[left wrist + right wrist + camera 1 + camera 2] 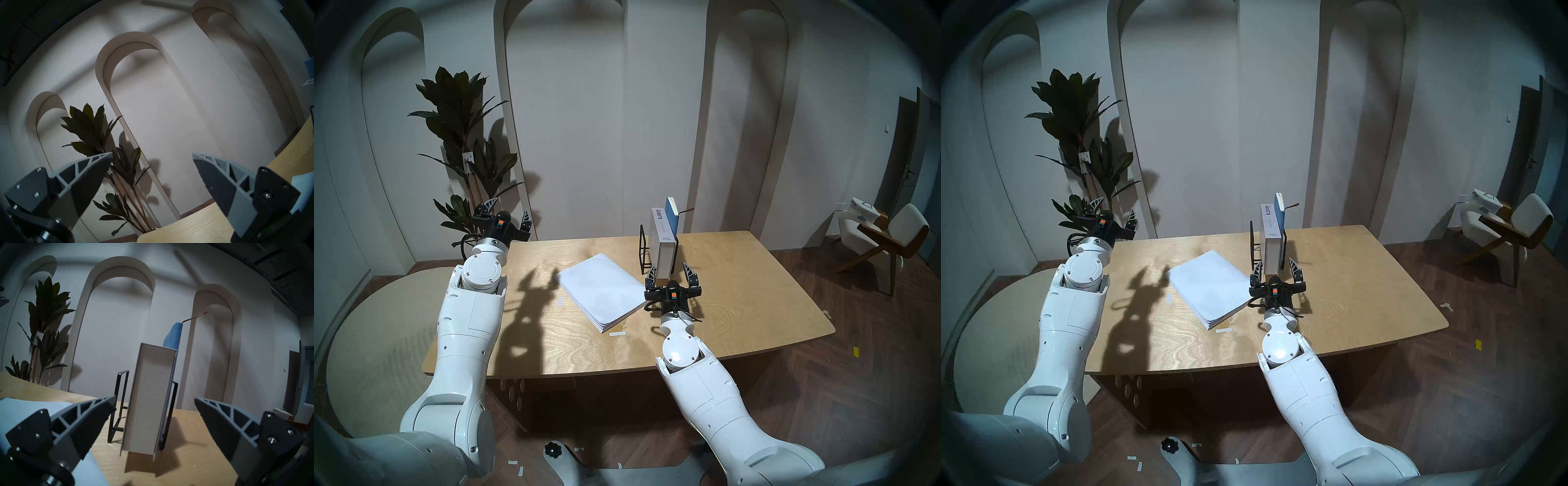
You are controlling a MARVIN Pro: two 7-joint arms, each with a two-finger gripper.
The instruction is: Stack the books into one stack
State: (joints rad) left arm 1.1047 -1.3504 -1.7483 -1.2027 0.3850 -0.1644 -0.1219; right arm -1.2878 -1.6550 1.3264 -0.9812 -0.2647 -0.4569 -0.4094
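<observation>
Three books in all: one large white softcover flat at the bench's centre, and at about one o'clock from it two upright, the thick white "ianra" book and a thin blue book. One black wire rack. Two arms, each with one claw: left claw, right claw. One plant at ten o'clock; one chair at three.

Softcover flat mid-table, rack behind-right holding thick book, thin book on its right
</observation>
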